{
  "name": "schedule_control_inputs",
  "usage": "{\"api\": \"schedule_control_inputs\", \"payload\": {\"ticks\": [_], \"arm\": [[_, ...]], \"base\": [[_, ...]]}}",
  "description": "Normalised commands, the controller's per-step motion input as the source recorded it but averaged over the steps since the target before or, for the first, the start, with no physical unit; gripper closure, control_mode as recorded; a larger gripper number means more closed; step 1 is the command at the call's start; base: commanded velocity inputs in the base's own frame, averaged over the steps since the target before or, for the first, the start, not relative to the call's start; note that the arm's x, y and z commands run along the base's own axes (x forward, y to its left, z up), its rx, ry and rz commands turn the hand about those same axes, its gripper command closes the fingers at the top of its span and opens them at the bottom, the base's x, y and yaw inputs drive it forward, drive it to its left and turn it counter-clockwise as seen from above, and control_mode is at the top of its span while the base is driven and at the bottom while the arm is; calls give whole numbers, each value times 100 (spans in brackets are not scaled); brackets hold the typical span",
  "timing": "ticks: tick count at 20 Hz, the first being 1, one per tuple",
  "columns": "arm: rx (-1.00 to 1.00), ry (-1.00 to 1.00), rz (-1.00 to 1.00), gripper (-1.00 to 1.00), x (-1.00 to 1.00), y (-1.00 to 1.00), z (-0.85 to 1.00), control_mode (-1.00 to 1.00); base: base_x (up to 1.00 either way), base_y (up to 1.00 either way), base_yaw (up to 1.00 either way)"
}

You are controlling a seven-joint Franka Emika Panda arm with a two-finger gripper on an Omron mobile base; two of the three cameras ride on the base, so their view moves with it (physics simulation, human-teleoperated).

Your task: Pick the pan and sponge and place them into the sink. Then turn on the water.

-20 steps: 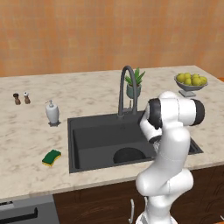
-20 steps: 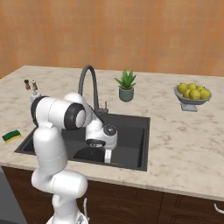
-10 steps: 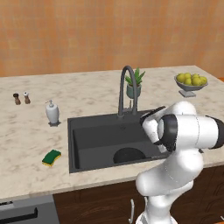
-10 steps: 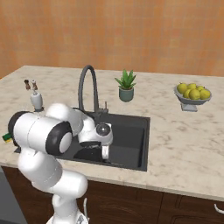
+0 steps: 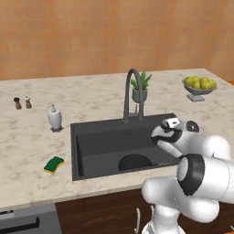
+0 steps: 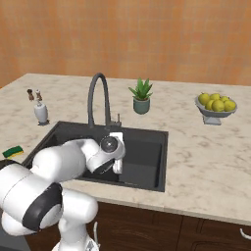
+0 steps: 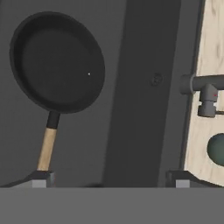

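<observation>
- Left base view: the round, black, shallow pan (image 5: 135, 162) lay on the floor of the large rectangular dark grey sink (image 5: 91, 137), at its near side. The white arm's hand hung above the basin's right part, the pan below it and to its left. The small rectangular sponge with green top and yellow body (image 5: 54, 164) lay on the marble counter (image 5: 27, 137), well apart from the hand, left of the sink's rim. The tall dark arched faucet (image 5: 132, 93) stood behind the basin.
- Right base view: the hand was over the sink (image 6: 147, 157). The sponge (image 6: 12, 151) sat on the counter (image 6: 206, 162) at the far left, beyond the arm. The faucet (image 6: 98, 98) rose behind the hand.
- Hand view: the two-finger gripper (image 7: 109, 178) was released, fingertips (image 7: 41, 178) spread wide, clasping nothing. The pan (image 7: 57, 61) lay beyond the left fingertip, its wooden handle (image 7: 46, 148) pointing back toward that tip, apart from it. The faucet base (image 7: 203, 89) stood beyond the right fingertip on the counter strip.
</observation>
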Motion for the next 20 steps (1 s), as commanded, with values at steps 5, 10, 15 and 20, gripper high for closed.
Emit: {"api": "schedule_control_inputs", "payload": {"ticks": [5,10,15,20], "arm": [[0,0,2,-100,0,-23,100,-100],[0,4,-2,-100,-24,-15,100,-100],[5,-9,-33,-100,-94,49,48,-100],[9,-1,-43,-100,-75,65,64,-100]], "base": [[0,0,0],[0,0,0],[0,0,0],[0,0,0]]}}
